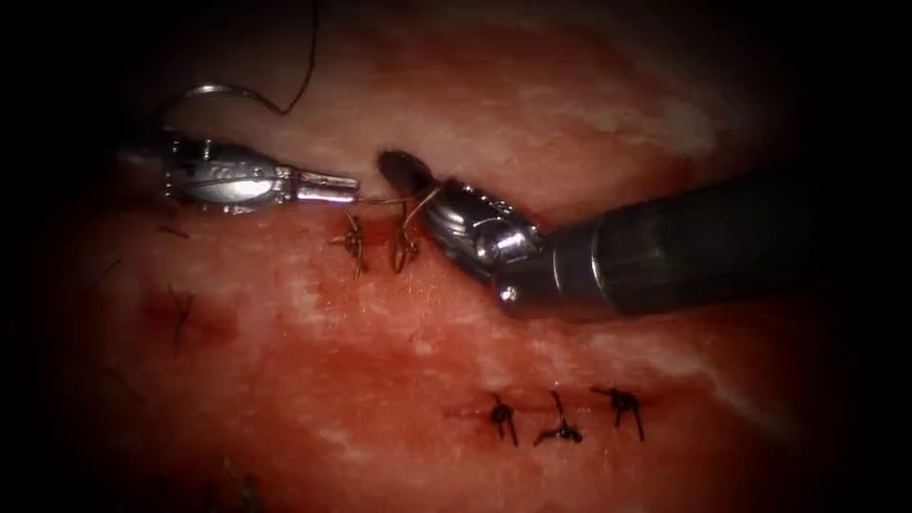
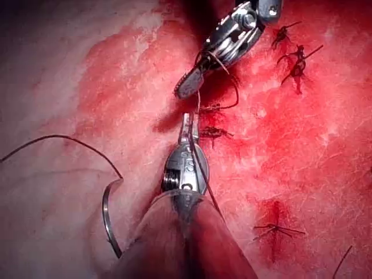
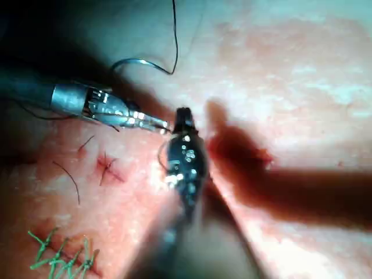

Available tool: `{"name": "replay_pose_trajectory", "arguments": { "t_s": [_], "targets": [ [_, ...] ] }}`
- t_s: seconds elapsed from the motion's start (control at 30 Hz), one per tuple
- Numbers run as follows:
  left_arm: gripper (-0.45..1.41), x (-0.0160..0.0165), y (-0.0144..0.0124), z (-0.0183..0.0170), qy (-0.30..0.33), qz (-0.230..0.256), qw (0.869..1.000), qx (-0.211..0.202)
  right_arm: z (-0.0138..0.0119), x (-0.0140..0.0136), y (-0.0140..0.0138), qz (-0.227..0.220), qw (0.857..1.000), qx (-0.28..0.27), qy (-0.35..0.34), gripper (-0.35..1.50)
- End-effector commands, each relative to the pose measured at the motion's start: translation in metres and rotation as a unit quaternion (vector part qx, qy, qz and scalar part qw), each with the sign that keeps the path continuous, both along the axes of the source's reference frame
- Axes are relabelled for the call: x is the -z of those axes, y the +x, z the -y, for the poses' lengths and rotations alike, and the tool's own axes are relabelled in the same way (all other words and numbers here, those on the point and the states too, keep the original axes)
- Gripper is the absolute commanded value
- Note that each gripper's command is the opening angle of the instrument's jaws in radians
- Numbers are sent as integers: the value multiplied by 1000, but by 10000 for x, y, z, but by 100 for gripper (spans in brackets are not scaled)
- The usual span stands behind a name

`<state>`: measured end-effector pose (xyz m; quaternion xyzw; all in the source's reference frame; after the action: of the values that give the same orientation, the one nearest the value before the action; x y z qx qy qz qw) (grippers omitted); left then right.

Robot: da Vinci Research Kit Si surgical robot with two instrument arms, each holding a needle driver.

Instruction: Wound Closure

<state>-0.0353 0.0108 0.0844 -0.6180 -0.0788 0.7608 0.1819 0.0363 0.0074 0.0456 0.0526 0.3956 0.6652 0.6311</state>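
Two grippers meet over the cut in the tissue (image 1: 399, 361). The left gripper (image 1: 344, 188) reaches in with its jaws pressed together on the thread (image 1: 382, 200), which runs as a short taut strand from its tip across to the right gripper (image 1: 404, 171). In the left wrist view that same left gripper (image 2: 189, 123) shows its jaws closed around the thread (image 2: 197, 104) just short of the other tool.

The right gripper lies just beside the left one's tip, and thread curls around it near its jaws; whether those jaws are together or apart cannot be told. In the left wrist view a loop of thread hangs around the right gripper (image 2: 189, 84).

The needle (image 1: 217, 91) lies free on the tissue, behind and above the left gripper, well apart from both tips, held by neither tool and not in the tissue. In the left wrist view the needle (image 2: 107, 215) rests flat beside the left arm's shaft, thread trailing from its end.

Just below the two tips sit one knotted stitch (image 1: 380, 242) with short cut ends and, right of it, one still being tied, its uncut thread running up to the grippers. Three more stitches (image 1: 560, 413) lie farther off, below the right arm's shaft. Red fluid (image 1: 285, 342) colours the tissue around them.
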Motion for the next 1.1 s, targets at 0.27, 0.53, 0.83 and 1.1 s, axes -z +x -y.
{"name": "replay_pose_trajectory", "arguments": {
  "t_s": [0.27, 0.53, 0.83, 1.1],
  "targets": [
    [-45, -38, 2, -24, 19, -29, 999, 1, 24, 7, 2, 6, 1000, 14, -12, -35],
    [-45, -70, -1, -90, 26, -43, 999, 11, 47, 8, -10, 6, 999, 36, -19, -35],
    [-45, -86, -17, -148, 30, -57, 998, 25, 75, -16, -26, -44, 991, 124, -12, -35],
    [-45, -87, -22, -184, 36, -63, 997, 38, 84, -6, -21, -44, 988, 148, -26, -35]
  ]
}}
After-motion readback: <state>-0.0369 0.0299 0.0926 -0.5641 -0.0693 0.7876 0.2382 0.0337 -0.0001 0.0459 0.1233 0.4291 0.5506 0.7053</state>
